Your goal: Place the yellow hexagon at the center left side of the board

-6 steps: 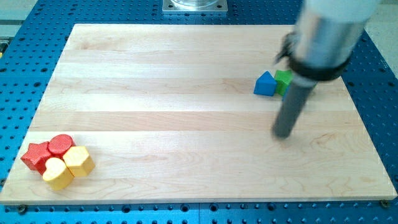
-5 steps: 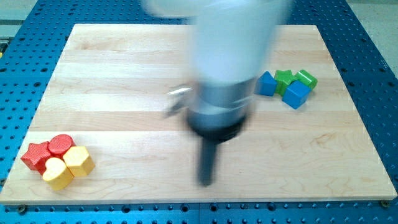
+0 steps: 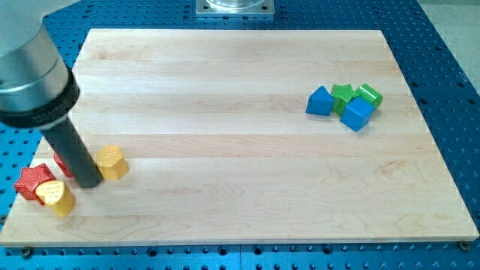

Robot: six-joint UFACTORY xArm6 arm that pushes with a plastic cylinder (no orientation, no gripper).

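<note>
The yellow hexagon lies on the wooden board near the view's lower left. My tip rests on the board touching the hexagon's left side. The rod rises to the view's upper left and hides most of a red round block. A red star-shaped block and a yellow heart-shaped block sit left of and below my tip.
A cluster at the view's right holds a blue triangular block, a blue cube, and two green blocks. The board lies on a blue perforated table.
My tip swept from the view's right across the board to the lower left cluster. The yellow hexagon moved up and right; the heart and red star shifted left and slightly up.
</note>
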